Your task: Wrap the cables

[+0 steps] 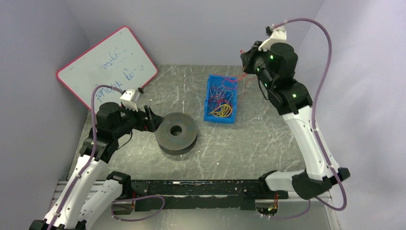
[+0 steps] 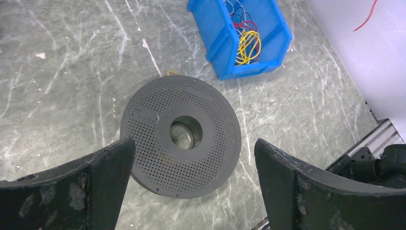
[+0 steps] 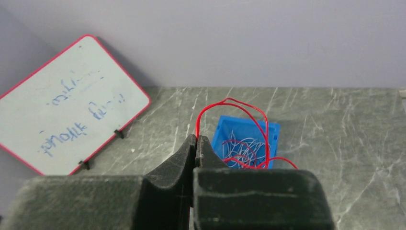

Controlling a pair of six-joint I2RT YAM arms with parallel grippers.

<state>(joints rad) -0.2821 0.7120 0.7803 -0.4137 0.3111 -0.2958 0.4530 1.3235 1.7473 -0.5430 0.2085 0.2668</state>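
Observation:
A blue bin at mid table holds thin red, yellow and pale cables. My right gripper is raised above the bin's far right and is shut on a red cable; the cable loops up from the fingertips and trails back down to the bin. In the top view the right gripper has the red strand hanging under it. A dark grey perforated spool lies flat left of the bin. My left gripper is open and empty, hovering above the spool.
A red-framed whiteboard leans on the back left wall. A yellow strand peeks out at the spool's far edge. A black rail runs along the table's near edge. Grey walls enclose left, back and right.

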